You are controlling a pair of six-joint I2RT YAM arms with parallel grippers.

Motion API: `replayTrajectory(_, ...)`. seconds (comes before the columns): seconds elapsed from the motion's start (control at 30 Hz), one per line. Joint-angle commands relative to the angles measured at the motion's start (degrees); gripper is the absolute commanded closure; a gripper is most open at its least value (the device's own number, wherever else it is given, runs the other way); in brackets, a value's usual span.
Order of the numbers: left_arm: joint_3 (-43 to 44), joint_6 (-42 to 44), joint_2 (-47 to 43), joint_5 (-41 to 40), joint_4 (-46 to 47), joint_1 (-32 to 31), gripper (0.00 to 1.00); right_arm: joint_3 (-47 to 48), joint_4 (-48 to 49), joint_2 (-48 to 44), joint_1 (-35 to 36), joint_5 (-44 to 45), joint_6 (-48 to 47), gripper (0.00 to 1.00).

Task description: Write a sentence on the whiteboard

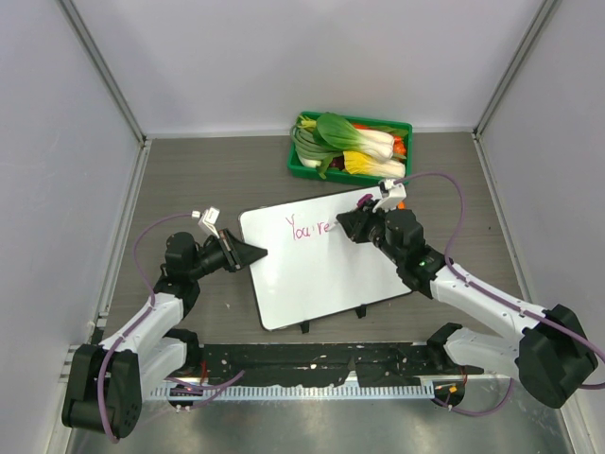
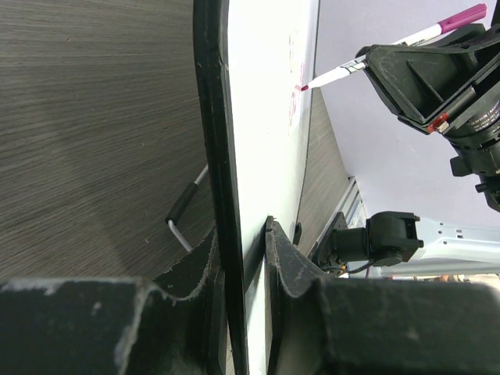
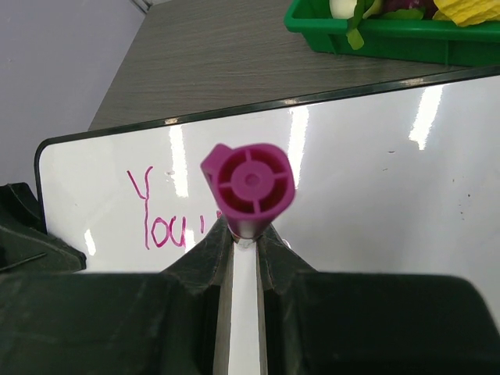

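Observation:
The whiteboard (image 1: 321,274) is propped up above the table, tilted a little. The sentence (image 1: 310,227) reads "You're" in pink at its far left part. My left gripper (image 1: 257,253) is shut on the whiteboard's left edge; the left wrist view shows its jaws (image 2: 241,242) clamped over the black rim of the board (image 2: 269,117). My right gripper (image 1: 346,224) is shut on a pink-capped marker (image 1: 366,200) with its tip at the board beside the last letters. The right wrist view shows the marker's end (image 3: 248,190) between the jaws (image 3: 245,238), and "You" (image 3: 168,219) to its left.
A green tray (image 1: 295,163) of vegetables stands just beyond the board's far edge, also in the right wrist view (image 3: 391,39). Two black clips (image 1: 304,327) stick out of the board's near edge. A black-sleeved metal wire shows beneath the board. Enclosure walls stand left, right and behind.

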Motion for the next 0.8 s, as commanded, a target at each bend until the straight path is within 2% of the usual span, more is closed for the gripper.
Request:
replayTrajectory(0.0,-0.35,11.45,0.72,-8.42,-5.68,0.05,1.0,0.48,-2.96,-0.23,-0.26,4.05,-1.26,0.99)
replayTrajectory(0.57,-0.35,11.45,0.63,-8.69,-5.77,-0.13,1.0,3.12,-3.05,-1.02,-1.05,4.32,-1.35,0.99)
replayTrajectory(0.77,-0.35,11.36,0.63,-8.6,-5.86,-0.13,1.0,2.76,-2.78,-7.42,-1.05,3.0,-0.38,0.99)
